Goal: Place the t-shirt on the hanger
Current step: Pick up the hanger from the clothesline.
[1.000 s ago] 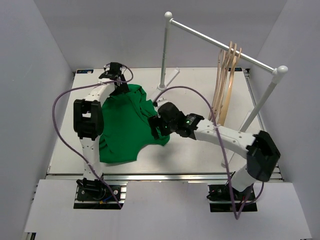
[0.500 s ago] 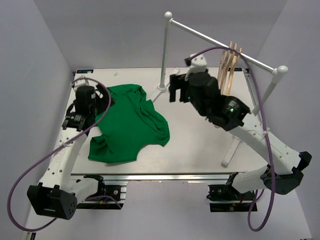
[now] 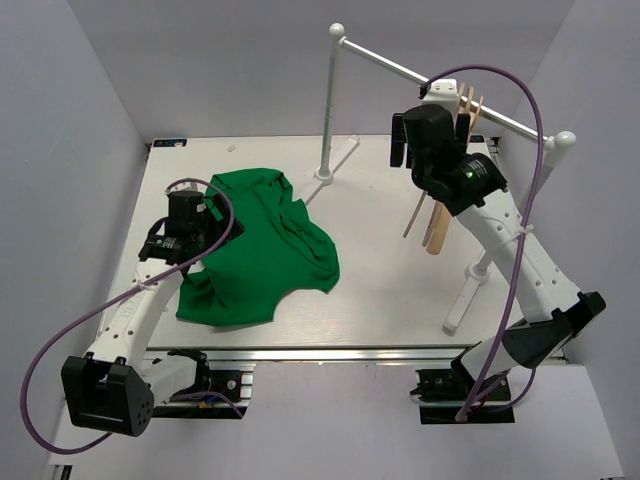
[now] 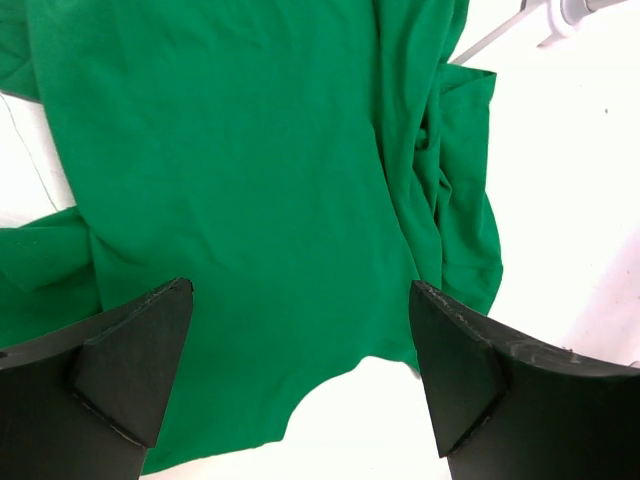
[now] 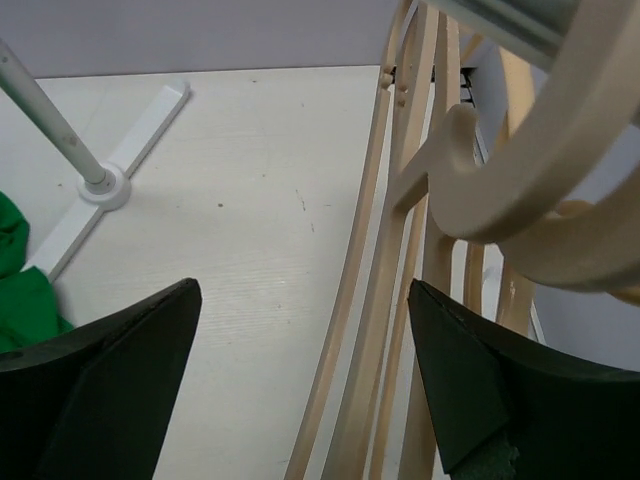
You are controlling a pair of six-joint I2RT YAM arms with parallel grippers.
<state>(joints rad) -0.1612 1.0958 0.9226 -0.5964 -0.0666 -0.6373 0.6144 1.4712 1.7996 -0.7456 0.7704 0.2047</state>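
Three wooden hangers hang bunched on the white rail at the right side of your table, their lower ends swung out toward the middle. Your right gripper is raised beside them, just under the rail. In its wrist view the fingers stand wide apart with nothing clamped. The pale arms of the hangers run down through the gap ahead of them, and one rounded hook shows close up. Whether any finger touches wood you cannot tell. The t-shirt lies rumpled and partly folded on the left half of the table, its far edge near the rail's left post. Your left gripper hangs over the shirt's left side. Its fingers are spread wide above the green cloth, grasping none of it.
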